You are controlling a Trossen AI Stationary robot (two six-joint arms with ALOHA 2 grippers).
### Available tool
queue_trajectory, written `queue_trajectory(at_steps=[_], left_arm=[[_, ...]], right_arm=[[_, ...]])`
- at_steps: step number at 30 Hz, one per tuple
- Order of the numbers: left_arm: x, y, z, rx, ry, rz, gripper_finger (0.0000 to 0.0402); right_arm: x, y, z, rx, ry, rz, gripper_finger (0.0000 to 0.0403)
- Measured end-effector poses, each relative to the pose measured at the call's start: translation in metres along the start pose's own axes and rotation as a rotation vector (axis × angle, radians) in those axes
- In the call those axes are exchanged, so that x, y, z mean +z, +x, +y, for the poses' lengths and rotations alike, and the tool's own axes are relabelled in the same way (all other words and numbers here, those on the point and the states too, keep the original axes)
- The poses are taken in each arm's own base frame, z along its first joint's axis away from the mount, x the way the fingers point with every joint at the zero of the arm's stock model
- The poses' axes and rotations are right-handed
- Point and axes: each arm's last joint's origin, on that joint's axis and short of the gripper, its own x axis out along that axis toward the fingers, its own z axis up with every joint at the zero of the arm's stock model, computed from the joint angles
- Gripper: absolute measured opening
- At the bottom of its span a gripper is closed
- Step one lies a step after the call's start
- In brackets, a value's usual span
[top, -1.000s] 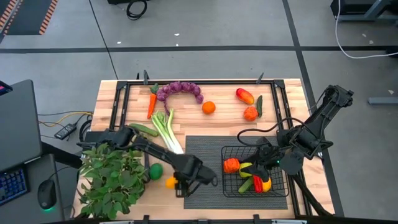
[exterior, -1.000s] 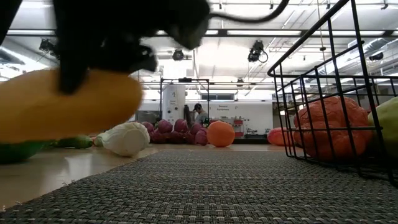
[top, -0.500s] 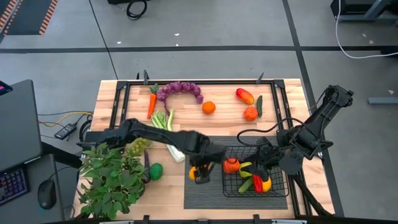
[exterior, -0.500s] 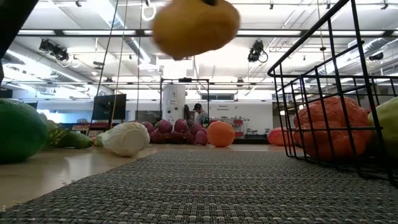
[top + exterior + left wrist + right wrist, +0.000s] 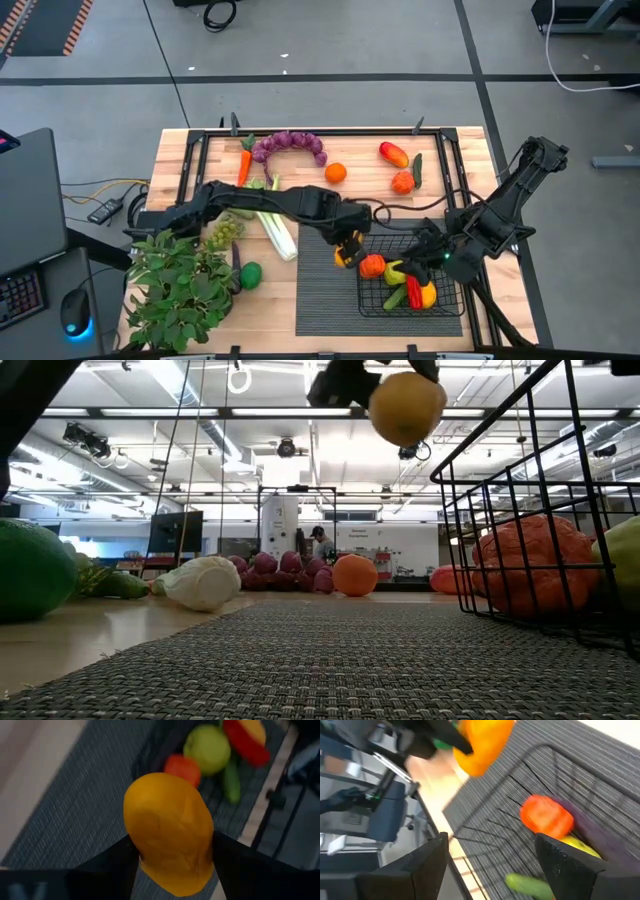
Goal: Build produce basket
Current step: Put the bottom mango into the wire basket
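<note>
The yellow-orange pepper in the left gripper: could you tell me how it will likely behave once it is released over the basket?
The yellow-orange pepper looks smooth and rounded, so it may roll or settle sideways against the produce already in the basket. The left gripper holds it without visible denting, so it is probably stiff. It seems light, likely hollow plastic.

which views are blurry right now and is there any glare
Left wrist view: the yellow pepper is fairly sharp, the basket behind it smeared. Right wrist view: everything streaked with blur, including the left gripper. Low view: bright ceiling lights glare; the mat close to the lens is soft. High view: evenly lit.
</note>
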Motion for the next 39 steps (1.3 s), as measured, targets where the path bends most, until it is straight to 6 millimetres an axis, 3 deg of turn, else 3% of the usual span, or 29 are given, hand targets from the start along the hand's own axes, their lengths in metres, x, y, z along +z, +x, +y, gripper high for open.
queue_trajectory(at_steps=[12, 25, 39], left_arm=[[0.037, -0.006, -0.002, -0.188, -0.107, -0.255, 0.0231], [0.052, -0.013, -0.009, -0.282, -0.223, -0.425, 0.0231], [0.041, -0.014, -0.028, -0.27, -0.42, -0.531, 0.0231]], right_arm=[[-0.001, -0.004, -0.013, -0.101, 0.061, 0.07, 0.0299], [0.013, -0.025, -0.027, -0.109, 0.113, -0.041, 0.0299], [0.017, -0.031, -0.022, -0.024, 0.071, -0.057, 0.0299]])
